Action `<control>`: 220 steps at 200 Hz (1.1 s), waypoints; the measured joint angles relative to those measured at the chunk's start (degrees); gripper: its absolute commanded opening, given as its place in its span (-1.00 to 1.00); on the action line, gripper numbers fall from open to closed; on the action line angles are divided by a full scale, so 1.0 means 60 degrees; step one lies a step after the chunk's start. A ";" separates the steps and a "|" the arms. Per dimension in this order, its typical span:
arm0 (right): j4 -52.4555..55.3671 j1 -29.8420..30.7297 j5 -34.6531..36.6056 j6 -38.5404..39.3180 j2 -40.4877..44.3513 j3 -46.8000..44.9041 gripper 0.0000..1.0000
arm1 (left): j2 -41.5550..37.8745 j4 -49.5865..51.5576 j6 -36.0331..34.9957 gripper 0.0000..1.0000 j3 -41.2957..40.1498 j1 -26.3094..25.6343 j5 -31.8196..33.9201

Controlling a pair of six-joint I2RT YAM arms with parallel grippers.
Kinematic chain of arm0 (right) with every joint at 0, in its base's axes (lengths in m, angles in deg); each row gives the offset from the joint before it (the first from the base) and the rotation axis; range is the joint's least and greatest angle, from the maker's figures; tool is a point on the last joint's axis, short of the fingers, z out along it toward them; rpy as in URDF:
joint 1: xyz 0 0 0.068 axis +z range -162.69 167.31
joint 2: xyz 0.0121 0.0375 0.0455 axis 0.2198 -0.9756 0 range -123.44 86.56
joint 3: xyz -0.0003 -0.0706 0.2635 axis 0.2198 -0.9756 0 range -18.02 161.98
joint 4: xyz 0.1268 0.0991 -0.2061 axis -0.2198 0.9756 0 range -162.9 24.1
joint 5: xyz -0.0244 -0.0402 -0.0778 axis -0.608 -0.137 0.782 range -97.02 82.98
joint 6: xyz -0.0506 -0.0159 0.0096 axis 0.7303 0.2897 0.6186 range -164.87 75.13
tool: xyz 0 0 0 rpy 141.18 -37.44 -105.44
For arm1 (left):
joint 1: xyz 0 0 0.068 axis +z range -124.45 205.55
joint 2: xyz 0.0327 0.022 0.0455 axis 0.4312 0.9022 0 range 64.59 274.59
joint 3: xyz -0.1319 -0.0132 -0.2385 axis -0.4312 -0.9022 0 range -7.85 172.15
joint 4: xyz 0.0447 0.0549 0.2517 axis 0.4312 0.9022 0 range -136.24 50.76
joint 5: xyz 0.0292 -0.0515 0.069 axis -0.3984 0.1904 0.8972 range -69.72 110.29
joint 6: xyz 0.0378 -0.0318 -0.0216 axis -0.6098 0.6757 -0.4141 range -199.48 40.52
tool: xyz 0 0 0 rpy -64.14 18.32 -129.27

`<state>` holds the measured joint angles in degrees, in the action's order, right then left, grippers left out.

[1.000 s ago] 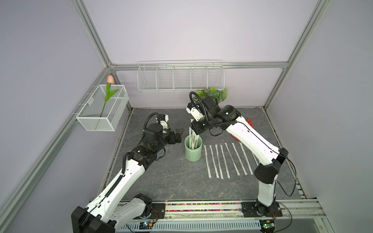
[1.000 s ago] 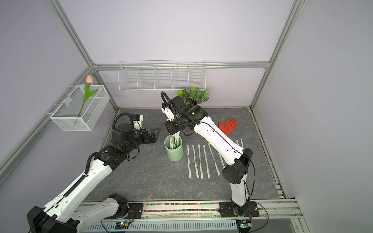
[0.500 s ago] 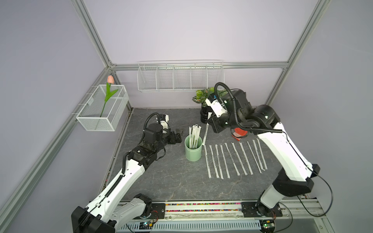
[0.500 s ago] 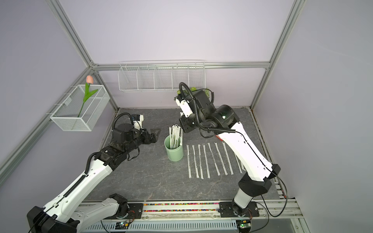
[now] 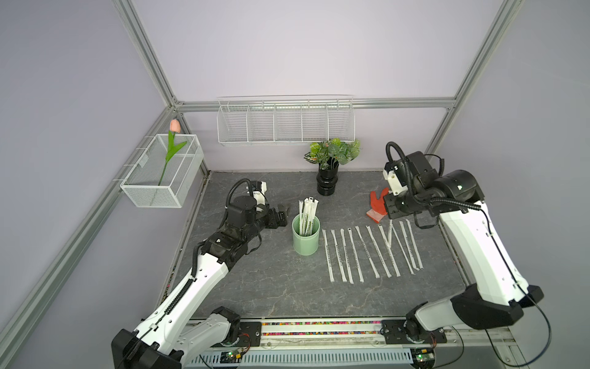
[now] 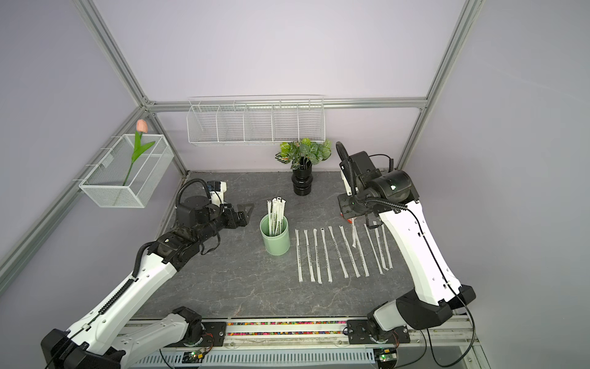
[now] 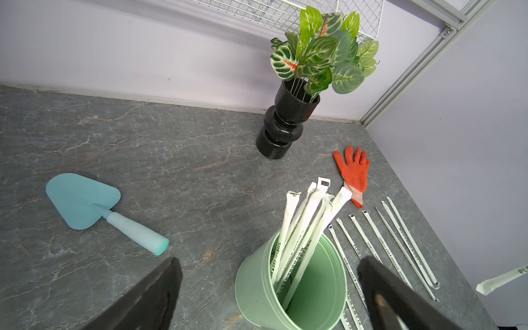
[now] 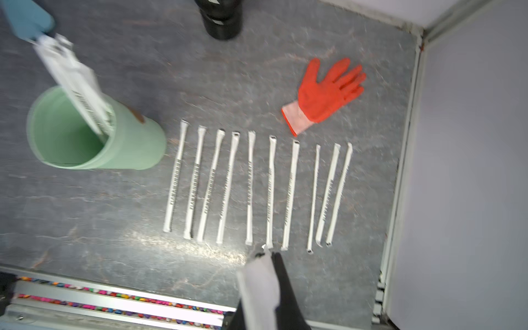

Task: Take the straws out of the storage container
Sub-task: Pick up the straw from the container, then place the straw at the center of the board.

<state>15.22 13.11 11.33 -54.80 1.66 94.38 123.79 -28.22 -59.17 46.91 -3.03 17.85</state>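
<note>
Carrying step, I judged: right jaws pinched one straw (image 5: 390, 235) above the laid-out straws (image 5: 367, 252) on the bench (image 5: 271, 287), three o'clock of the storage container (image 5: 306, 244), which held more. Left jaws gaped at its ten o'clock. Next would call for lowering it flat, then releasing.

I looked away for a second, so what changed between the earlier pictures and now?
The right gripper, jaws shut on one straw, lifted it out of the mint-green cup and carried it over the laid-out row, away from the cup. The left gripper stayed open beside the cup; cup and row did not move.
</note>
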 measured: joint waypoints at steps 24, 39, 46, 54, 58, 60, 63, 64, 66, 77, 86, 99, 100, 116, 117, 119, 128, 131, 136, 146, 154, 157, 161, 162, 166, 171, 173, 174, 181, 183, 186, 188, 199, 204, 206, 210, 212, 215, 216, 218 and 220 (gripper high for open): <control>0.0175 -0.1053 0.0229 0.0189 -0.0219 -0.0554 -0.87 | 0.0004 0.0007 -0.0029 1.00 0.0000 0.0000 0.0004; 0.0204 -0.1657 0.0342 0.0342 -0.0412 -0.0772 -0.87 | 0.0022 0.0007 -0.0069 0.99 0.0000 0.0000 0.0004; 0.0204 -0.1927 0.0430 0.0430 -0.0532 -0.0878 -0.87 | 0.0040 0.0007 -0.0080 0.99 0.0000 0.0000 0.0004; 0.0200 -0.2226 0.0525 0.0521 -0.0663 -0.0998 -0.87 | 0.0073 0.0007 -0.0106 0.99 0.0000 0.0000 0.0004; 0.0204 -0.2390 0.0586 0.0568 -0.0729 -0.1071 -0.87 | 0.0098 0.0011 -0.0109 1.00 0.0000 0.0000 0.0004; 0.0204 -0.2441 0.0605 0.0586 -0.0758 -0.1100 -0.87 | 0.0109 0.0011 -0.0113 0.99 0.0000 0.0000 0.0004; 0.0193 -0.2572 0.0637 0.0616 -0.0820 -0.1169 -0.87 | 0.0127 0.0011 -0.0120 0.99 0.0000 0.0000 0.0004; 0.0186 -0.2630 0.0659 0.0645 -0.0841 -0.1198 -0.87 | 0.0131 0.0011 -0.0124 0.99 0.0000 0.0000 0.0004; 0.0186 -0.2681 0.0681 0.0656 -0.0863 -0.1235 -0.87 | 0.0146 0.0011 -0.0135 1.00 0.0000 0.0000 0.0004; 0.0157 -0.3118 0.0718 0.0736 -0.1082 -0.1479 -0.87 | 0.0219 0.0018 -0.0164 1.00 0.0000 0.0000 0.0004; 0.0135 -0.3450 0.0761 0.0780 -0.1308 -0.1632 -0.87 | 0.0284 0.0022 -0.0182 1.00 0.0000 0.0000 0.0007; 0.0022 -0.3821 0.0827 0.0845 -0.1632 -0.1814 -0.87 | 0.0372 0.0047 -0.0222 0.99 0.0000 0.0000 0.0015; 0.0015 -0.3836 0.0831 0.0845 -0.1654 -0.1825 -0.87 | 0.0382 0.0047 -0.0222 0.99 0.0000 0.0000 0.0018; -0.0113 -0.4167 0.0914 0.0918 -0.2124 -0.1938 -0.87 | 0.0477 0.0073 -0.0262 0.99 0.0000 0.0000 0.0080; -0.0120 -0.4178 0.0922 0.0922 -0.2138 -0.1938 -0.87 | 0.0481 0.0076 -0.0266 0.99 0.0000 0.0000 0.0087; -0.0138 -0.4215 0.0951 0.0922 -0.2204 -0.1945 -0.87 | 0.0492 0.0080 -0.0280 1.00 0.0000 0.0000 0.0095; -0.0229 -0.4360 0.1009 0.0951 -0.2481 -0.1949 -0.87 | 0.0514 0.0087 -0.0321 1.00 0.0000 0.0000 0.0142; -0.0259 -0.4411 0.1035 0.0954 -0.2579 -0.1949 -0.87 | 0.0521 0.0091 -0.0328 0.99 0.0000 0.0000 0.0164; -0.0310 -0.4477 0.1049 0.0962 -0.2728 -0.1949 -0.87 | 0.0521 0.0091 -0.0339 1.00 0.0000 0.0000 0.0186; -0.0415 -0.4626 0.1104 0.0987 -0.3049 -0.1949 -0.87 | 0.0521 0.0087 -0.0368 1.00 0.0000 0.0000 0.0204; -0.0492 -0.4736 0.1137 0.0994 -0.3293 -0.1945 -0.87 | 0.0521 0.0084 -0.0397 0.99 0.0000 0.0000 0.0226; -0.0521 -0.4783 0.1155 0.0994 -0.3410 -0.1945 -0.87 | 0.0521 0.0084 -0.0408 1.00 0.0000 0.0000 0.0229; -0.0576 -0.4841 0.1166 0.0994 -0.3548 -0.1938 -0.86 | 0.0521 0.0087 -0.0426 1.00 0.0000 0.0000 0.0248; -0.0590 -0.4852 0.1169 0.0998 -0.3574 -0.1938 -0.86 | 0.0521 0.0087 -0.0430 1.00 0.0000 0.0000 0.0255; -0.0648 -0.4914 0.1191 0.1013 -0.3727 -0.1934 -0.86 | 0.0521 0.0087 -0.0433 1.00 0.0000 0.0000 0.0259; -0.0718 -0.4976 0.1206 0.1020 -0.3880 -0.1934 -0.86 | 0.0521 0.0084 -0.0452 1.00 0.0000 0.0000 0.0266; -0.0754 -0.4998 0.1217 0.1020 -0.3949 -0.1931 -0.86 | 0.0521 0.0084 -0.0463 1.00 0.0000 0.0000 0.0266; -0.0769 -0.5005 0.1217 0.1020 -0.3974 -0.1931 -0.86 | 0.0521 0.0084 -0.0470 0.99 0.0000 0.0000 0.0270; -0.0896 -0.5100 0.1228 0.1035 -0.4233 -0.1927 -0.86 | 0.0521 0.0084 -0.0477 1.00 0.0000 0.0000 0.0288; -0.0918 -0.5118 0.1228 0.1035 -0.4288 -0.1923 -0.86 | 0.0521 0.0084 -0.0481 1.00 0.0000 0.0000 0.0295; -0.0947 -0.5151 0.1231 0.1042 -0.4375 -0.1916 -0.86 | 0.0521 0.0084 -0.0495 1.00 0.0000 0.0000 0.0302; -0.0980 -0.5173 0.1231 0.1056 -0.4459 -0.1912 -0.86 | 0.0521 0.0087 -0.0499 1.00 0.0000 0.0000 0.0310; -0.1129 -0.5282 0.1242 0.1089 -0.4834 -0.1854 -0.86 | 0.0521 0.0084 -0.0503 1.00 0.0000 0.0000 0.0350; -0.1188 -0.5315 0.1246 0.1096 -0.4983 -0.1836 -0.85 | 0.0521 0.0084 -0.0506 0.99 0.0000 0.0000 0.0368; -0.1217 -0.5333 0.1257 0.1100 -0.5049 -0.1821 -0.85 | 0.0521 0.0080 -0.0506 1.00 0.0000 0.0000 0.0372; -0.1282 -0.5362 0.1260 0.1111 -0.5166 -0.1800 -0.85 | 0.0521 0.0080 -0.0506 0.99 0.0000 0.0000 0.0372; -0.1304 -0.5377 0.1264 0.1129 -0.5231 -0.1781 -0.85 | 0.0521 0.0080 -0.0506 0.99 0.0000 0.0000 0.0372; -0.1348 -0.5399 0.1264 0.1133 -0.5326 -0.1752 -0.85 | 0.0521 0.0080 -0.0506 1.00 0.0000 0.0000 0.0375; -0.1359 -0.5413 0.1264 0.1137 -0.5373 -0.1738 -0.85 | 0.0521 0.0084 -0.0510 1.00 0.0000 0.0000 0.0379; -0.1377 -0.5421 0.1268 0.1137 -0.5410 -0.1723 -0.85 | 0.0521 0.0084 -0.0510 1.00 0.0000 0.0000 0.0379; -0.1402 -0.5431 0.1268 0.1140 -0.5464 -0.1698 -0.85 | 0.0521 0.0080 -0.0510 1.00 0.0000 0.0000 0.0379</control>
<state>6.80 -19.48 18.94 -47.96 -31.13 84.20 126.92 -27.74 -62.23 46.91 -3.03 20.12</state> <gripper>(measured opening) 0.074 0.997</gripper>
